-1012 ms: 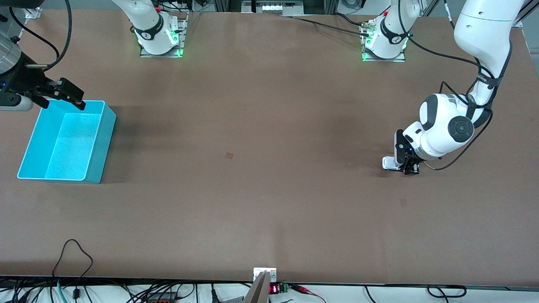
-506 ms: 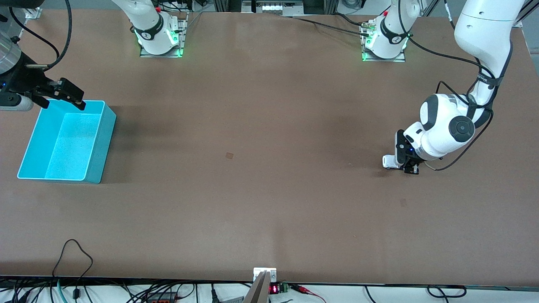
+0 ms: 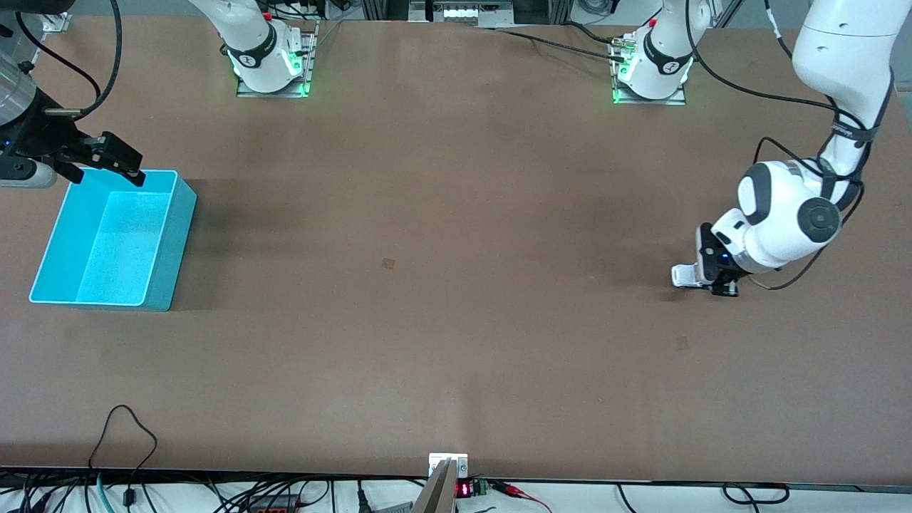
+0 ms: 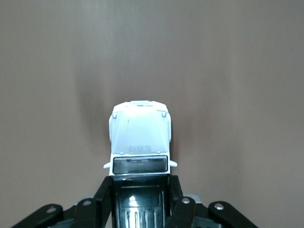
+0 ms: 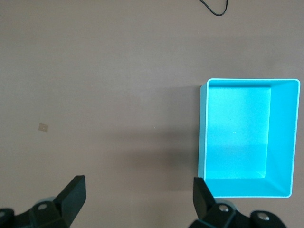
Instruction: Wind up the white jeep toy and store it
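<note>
The white jeep toy (image 3: 684,276) is low on the brown table near the left arm's end. In the left wrist view its white hood (image 4: 140,135) points away from the camera. My left gripper (image 3: 717,282) is shut on the jeep's black rear roof, with one finger (image 4: 102,195) on each side of the body. The turquoise bin (image 3: 169,242) stands empty at the right arm's end of the table. My right gripper (image 3: 107,158) is open and empty above the bin's edge farthest from the front camera. The right wrist view shows its spread fingertips (image 5: 74,194) and the bin (image 5: 203,133).
A small square mark (image 3: 387,263) lies on the table's middle. A black cable loop (image 3: 128,427) and a metal bracket (image 3: 447,467) sit at the table edge nearest the front camera. The two arm bases (image 3: 269,64) stand along the edge farthest from it.
My left gripper has slid toward the left arm's end of the table with the jeep in it. The right arm has not moved.
</note>
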